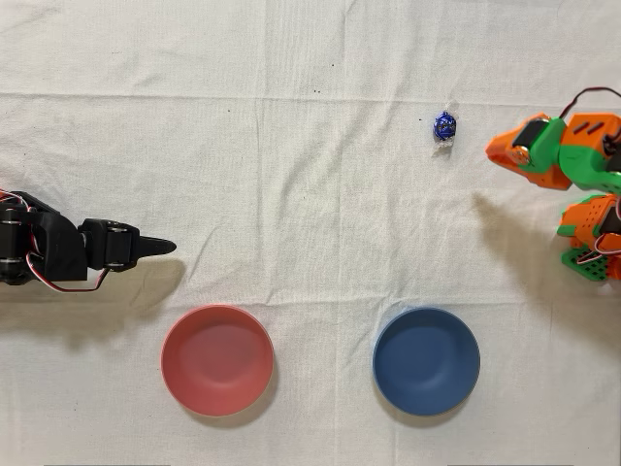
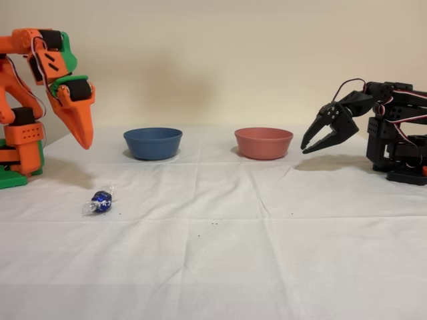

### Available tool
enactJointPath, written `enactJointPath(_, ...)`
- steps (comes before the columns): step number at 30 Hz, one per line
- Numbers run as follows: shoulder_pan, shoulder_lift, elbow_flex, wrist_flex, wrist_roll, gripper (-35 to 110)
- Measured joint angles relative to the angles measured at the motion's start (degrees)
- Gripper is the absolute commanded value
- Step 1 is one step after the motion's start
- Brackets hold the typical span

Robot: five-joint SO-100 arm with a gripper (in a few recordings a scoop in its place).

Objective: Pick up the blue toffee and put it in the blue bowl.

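Note:
The blue toffee (image 1: pixel 444 127) (image 2: pixel 101 201) lies on the white cloth, a small dark-blue foil ball with clear twisted ends. My orange gripper (image 1: pixel 495 148) (image 2: pixel 85 140) hangs above the cloth, its tip pointing down, a short way to the right of the toffee in the overhead view and up and to the left of it in the fixed view. Its jaws are together with nothing between them. The blue bowl (image 1: pixel 426 360) (image 2: pixel 153 143) stands empty near the lower edge of the overhead view, well apart from the toffee.
A pink-red bowl (image 1: pixel 216 359) (image 2: pixel 263 143) stands beside the blue one. The idle black arm (image 1: pixel 58 249) (image 2: pixel 373 130) rests at the left edge in the overhead view. White cloth (image 1: pixel 291 194) covers the table.

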Motion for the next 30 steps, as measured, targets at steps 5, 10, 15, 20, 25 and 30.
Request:
enactJointPath(5,2.0,-4.3,-2.0,-1.1,0.8,11)
enactJointPath(10,4.1,-8.3,-4.3,-1.1,2.3,28)
enactJointPath(15,5.3,-11.1,-6.0,-1.1,3.4,40)
enactJointPath(20,5.9,-13.6,-6.1,-1.2,2.8,39)
enactJointPath(25,5.2,-16.5,-6.2,-4.8,1.6,39)
enactJointPath(30,5.9,-20.7,-8.0,-6.8,1.0,39)
